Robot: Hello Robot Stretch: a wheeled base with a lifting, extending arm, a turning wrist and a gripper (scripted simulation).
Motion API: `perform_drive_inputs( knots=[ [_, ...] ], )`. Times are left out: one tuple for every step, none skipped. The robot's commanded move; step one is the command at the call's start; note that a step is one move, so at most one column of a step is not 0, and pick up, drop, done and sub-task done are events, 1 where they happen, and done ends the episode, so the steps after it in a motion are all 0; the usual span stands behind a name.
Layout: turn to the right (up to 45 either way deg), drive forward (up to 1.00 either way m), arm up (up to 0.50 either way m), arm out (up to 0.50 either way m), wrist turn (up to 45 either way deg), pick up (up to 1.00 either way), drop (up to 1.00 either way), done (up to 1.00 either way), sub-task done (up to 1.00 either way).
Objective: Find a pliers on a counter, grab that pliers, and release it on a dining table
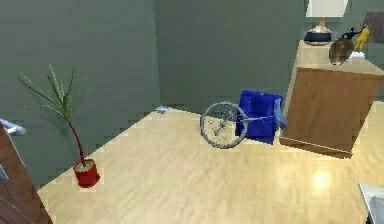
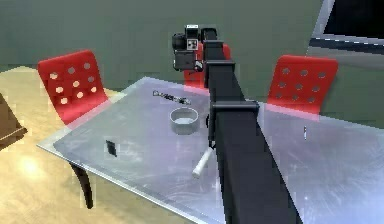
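Note:
A grey dining table [image 2: 120, 125] spreads across the arm side view, with my dark arm [image 2: 235, 130] reaching out over it. My gripper [image 2: 182, 58] sits at the arm's far end beside two white marked squares, in front of a red chair. Its far end is hard to make out, so I cannot tell whether it holds anything. A small dark thing with white marks [image 2: 172, 97] lies on the tabletop just below the gripper. It is too small to name with certainty.
Red chairs [image 2: 72, 82] [image 2: 305, 85] stand around the table; a grey ring-shaped dish [image 2: 185, 119], a white stick [image 2: 203, 163] and a small dark block [image 2: 110, 148] lie on it. Ahead are a potted plant [image 1: 86, 172], a round wire thing [image 1: 222, 125], a blue box [image 1: 258, 113] and a wooden cabinet [image 1: 330, 105].

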Motion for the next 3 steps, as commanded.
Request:
perform_drive_inputs(
  knots=[
    [0.0,0.00,0.00,0.00,12.0,0.00,0.00,0.00,0.00],
    [0.0,0.00,-0.10,0.00,0.0,0.00,0.00,0.00,0.00],
    [0.0,0.00,-0.32,0.00,0.0,0.00,0.00,0.00,0.00]
  ],
)
